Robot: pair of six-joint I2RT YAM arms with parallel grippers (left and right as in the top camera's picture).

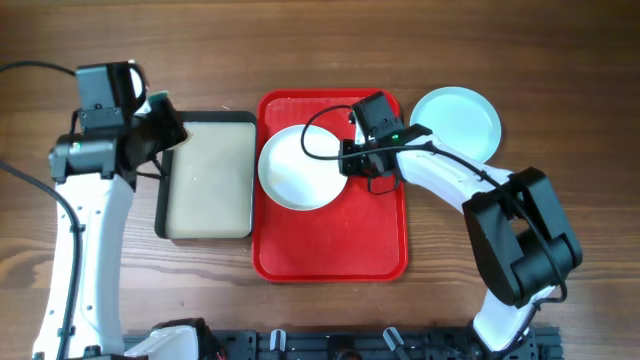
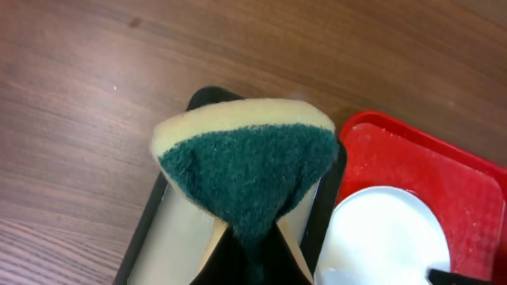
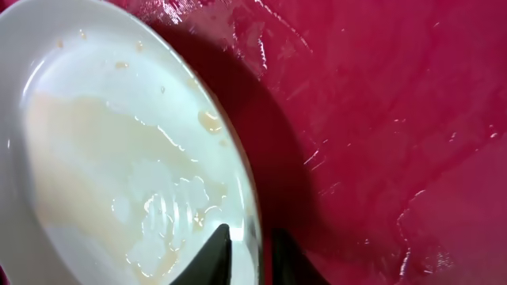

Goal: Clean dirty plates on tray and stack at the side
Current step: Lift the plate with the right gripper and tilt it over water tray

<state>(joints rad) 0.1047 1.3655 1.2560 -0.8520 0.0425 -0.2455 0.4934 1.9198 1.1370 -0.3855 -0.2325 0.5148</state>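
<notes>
Right end effector (image 3: 252, 241) closing on rim of smeared plate (image 3: 119, 142) over red tray (image 3: 396, 119); left end effector (image 2: 249, 255) around sponge (image 2: 245, 166).

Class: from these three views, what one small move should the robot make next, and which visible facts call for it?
Probably close the right gripper on the white plate's rim. The right gripper straddles that plate's rim over the red tray, yellowish residue smears its surface, and the sponge hangs above the beige tray, not touching the plate.
</notes>
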